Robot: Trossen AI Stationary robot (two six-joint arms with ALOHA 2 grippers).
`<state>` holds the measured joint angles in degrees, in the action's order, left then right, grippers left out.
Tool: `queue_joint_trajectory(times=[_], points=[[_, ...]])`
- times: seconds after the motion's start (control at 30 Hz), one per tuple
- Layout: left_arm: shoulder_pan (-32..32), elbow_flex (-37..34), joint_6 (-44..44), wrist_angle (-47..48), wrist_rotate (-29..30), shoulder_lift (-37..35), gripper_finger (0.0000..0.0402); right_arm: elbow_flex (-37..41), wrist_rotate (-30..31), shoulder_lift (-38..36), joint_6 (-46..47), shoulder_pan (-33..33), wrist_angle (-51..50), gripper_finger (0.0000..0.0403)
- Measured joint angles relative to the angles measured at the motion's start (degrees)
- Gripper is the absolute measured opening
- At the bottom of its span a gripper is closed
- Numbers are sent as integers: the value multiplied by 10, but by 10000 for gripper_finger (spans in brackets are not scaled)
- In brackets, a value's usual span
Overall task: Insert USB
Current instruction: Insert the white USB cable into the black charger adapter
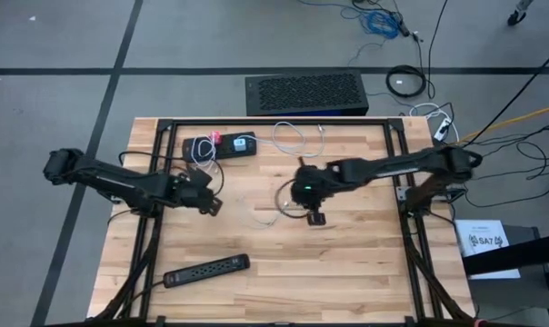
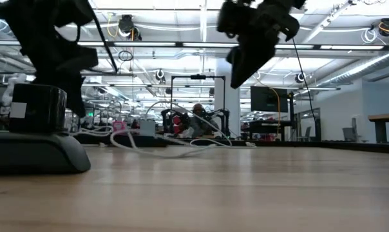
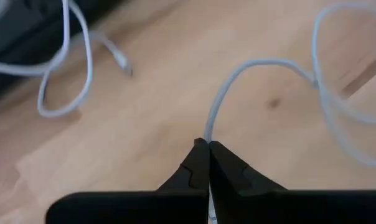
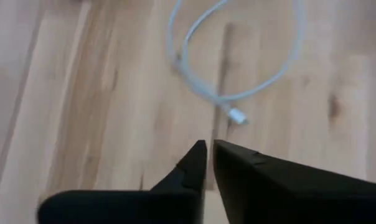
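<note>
USB cable point(image 1: 273, 211): you have a thin white cord, round and smooth, lying in loose loops near the middle of the tabletop point(image 1: 347, 272). In the right wrist view its small pale plug end point(image 4: 238, 116) rests flat on the wood, just ahead of the fingertips and not touching them.

Your left tool point(image 3: 206, 149) sits at about nine o'clock from the tabletop's centre, and its dark tapered fingers are pressed together on the cord, which rises out from between the tips and curves away. Your right tool point(image 4: 210, 148) hangs just past centre toward three o'clock, above the loops, its fingers almost together with only a sliver of a gap and nothing between them.

A black power strip point(image 1: 206, 270) lies at about seven o'clock, long, flat and matte. At eleven o'clock a dark flat device point(image 1: 222, 146) lies with a second white cord point(image 1: 297, 138) beside it; that something is plugged into it, you can tell from above.

The tabletop is pale butcher-block wood, its planks running lengthwise with visible grain and knots, framed by black rails. Around it lies grey floor marked with dark tape lines, a black perforated case point(image 1: 305, 94) at twelve o'clock, and loose cables at one o'clock. The low view shows a bright workshop with ceiling lights.
</note>
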<state>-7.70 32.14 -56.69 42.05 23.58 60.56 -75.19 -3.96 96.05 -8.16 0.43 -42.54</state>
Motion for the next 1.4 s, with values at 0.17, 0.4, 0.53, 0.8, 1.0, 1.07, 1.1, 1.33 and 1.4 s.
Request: queue_joint_trajectory(times=[0.17, 0.4, 0.53, 0.8, 1.0, 1.07, 1.1, 1.33, 1.4], points=[[-1, 0, 4, -46, 55, -56, 2, 195, 62, -116, 126, 10, 234, 3], [-3, 1, 49, -195, 153, -69, 1, 402, 88, -117, 279, 47, 814, 3], [-3, 1, 90, -306, 197, -56, 1, 370, 116, -65, 290, 49, 894, 13], [-3, 1, 204, -500, 235, -35, 1, 162, 209, 37, 205, 49, 738, 78], [-3, 1, 216, -523, 236, -34, 1, 42, 288, 95, 161, 44, 632, 136], [-3, 1, 217, -524, 236, -34, 1, 23, 293, 109, 160, 39, 627, 149], [-3, 1, 218, -524, 236, -34, 1, 17, 294, 115, 162, 36, 626, 154], [-3, 1, 242, -546, 236, -34, 1, 8, 279, 143, 224, 14, 630, 164], [-3, 1, 243, -554, 233, -34, 1, 8, 278, 146, 235, 9, 634, 163]])
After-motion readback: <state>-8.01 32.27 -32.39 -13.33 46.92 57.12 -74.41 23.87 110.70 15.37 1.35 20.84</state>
